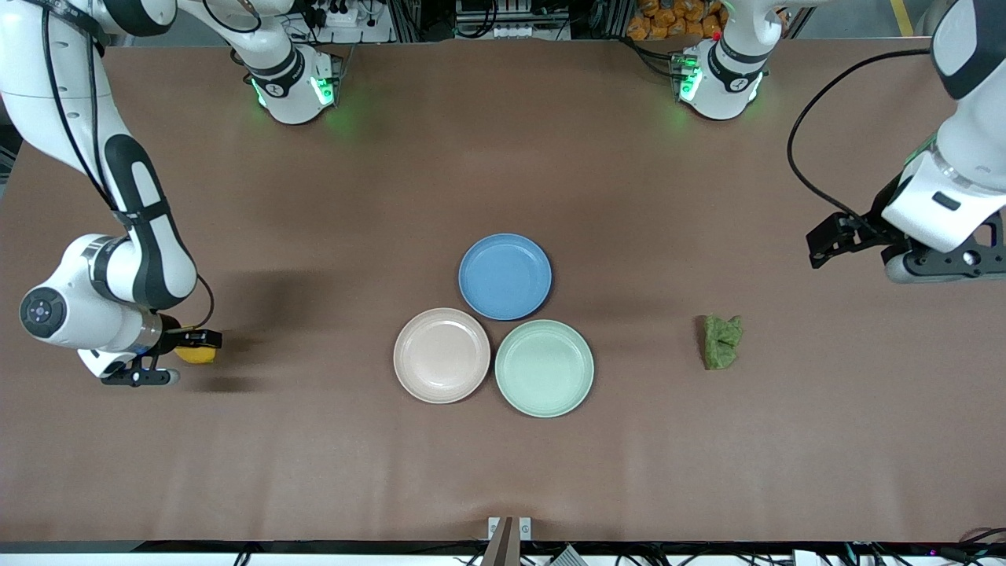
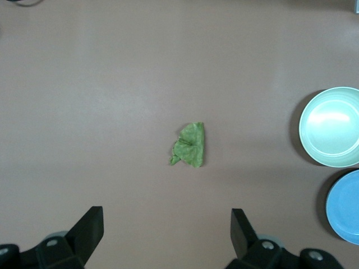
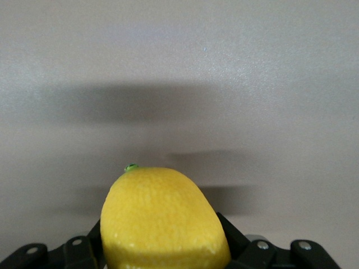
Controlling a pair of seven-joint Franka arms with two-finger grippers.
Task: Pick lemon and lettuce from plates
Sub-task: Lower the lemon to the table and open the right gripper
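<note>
My right gripper point(image 1: 187, 355) is shut on the yellow lemon point(image 1: 195, 354), held low over the table at the right arm's end. In the right wrist view the lemon point(image 3: 162, 218) fills the space between the black fingers point(image 3: 235, 241). The green wrinkly lettuce point(image 1: 721, 342) lies on the bare table between the mint green plate point(image 1: 544, 368) and the left arm's end. My left gripper point(image 1: 943, 267) hangs open and empty above the table, apart from the lettuce point(image 2: 189, 145). The beige-pink plate point(image 1: 442, 355) and the green plate point(image 2: 331, 126) hold nothing.
A blue plate point(image 1: 504, 277), also holding nothing, sits just farther from the front camera than the two other plates and touches them. The blue plate point(image 2: 345, 207) shows at the edge of the left wrist view. The arms' bases point(image 1: 295, 82) stand along the table's back edge.
</note>
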